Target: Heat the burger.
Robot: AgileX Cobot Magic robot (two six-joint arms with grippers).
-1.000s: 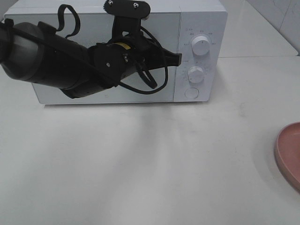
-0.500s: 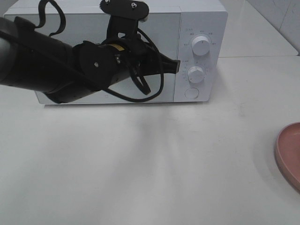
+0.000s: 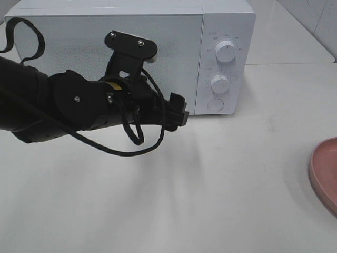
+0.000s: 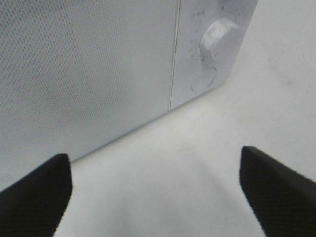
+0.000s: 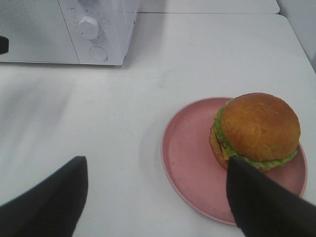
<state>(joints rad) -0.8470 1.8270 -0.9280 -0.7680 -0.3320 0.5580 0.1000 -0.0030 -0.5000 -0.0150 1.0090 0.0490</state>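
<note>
The burger (image 5: pixel 259 129), with a golden-brown bun and a green lettuce frill, sits on a pink plate (image 5: pixel 187 168) in the right wrist view. My right gripper (image 5: pixel 155 160) hovers open above the table, its one finger overlapping the plate's near side, holding nothing. The exterior view shows only the plate's rim (image 3: pixel 324 174) at the right edge; the burger is out of that frame. My left gripper (image 3: pixel 179 110) hangs low in front of the white microwave (image 3: pixel 174 31), near the door's lower right corner. Its jaws stand wide open (image 4: pixel 155 158) and empty. The microwave door (image 4: pixel 89 74) is shut.
The microwave's panel carries two knobs (image 3: pixel 226 51) (image 3: pixel 220 83) and a round button (image 3: pixel 215 104). The left arm's black body and looping cable (image 3: pixel 131 142) cover much of the door. White tabletop (image 3: pixel 210 200) stretches between the microwave and the plate.
The left gripper has dropped from the door's right edge down toward the table and drawn back from the microwave. Its jaws went from shut to open. The door still looks closed.
</note>
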